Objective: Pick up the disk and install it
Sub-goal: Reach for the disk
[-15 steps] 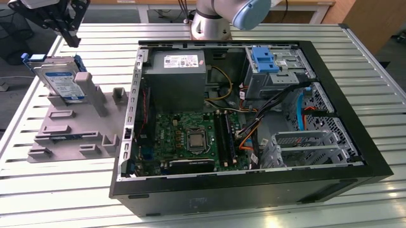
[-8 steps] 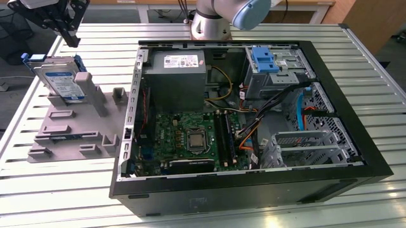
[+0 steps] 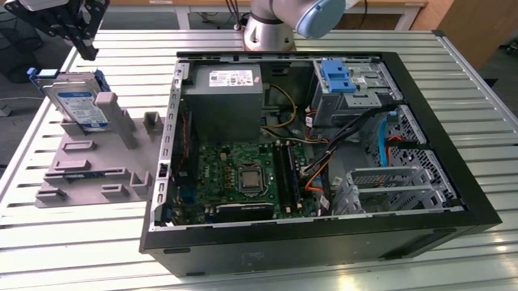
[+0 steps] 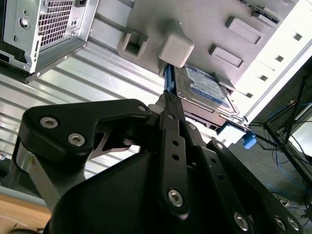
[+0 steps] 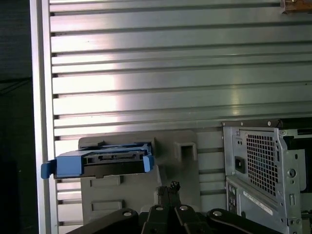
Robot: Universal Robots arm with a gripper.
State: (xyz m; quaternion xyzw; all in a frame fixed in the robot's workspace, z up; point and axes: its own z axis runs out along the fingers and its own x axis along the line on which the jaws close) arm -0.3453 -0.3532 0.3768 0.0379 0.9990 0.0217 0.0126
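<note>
The disk (image 3: 81,103) is a silver drive with a white-and-blue label in a blue bracket. It stands on edge in a grey holder (image 3: 97,170) on the table, at the exterior view's left. My gripper (image 3: 87,51) hangs above and a little behind it, apart from it, fingers shut on nothing. The first wrist view shows the disk's (image 5: 102,161) blue top edge just beyond the closed fingertips (image 5: 171,187). The second wrist view shows its label face (image 4: 204,87) past the gripper (image 4: 168,100).
An open computer case (image 3: 324,236) lies to the right of the holder, with a motherboard (image 3: 242,176), a grey power supply (image 3: 222,97) and drive bays with a blue latch (image 3: 338,76). The slatted metal table (image 3: 81,242) ends close to the left of the holder.
</note>
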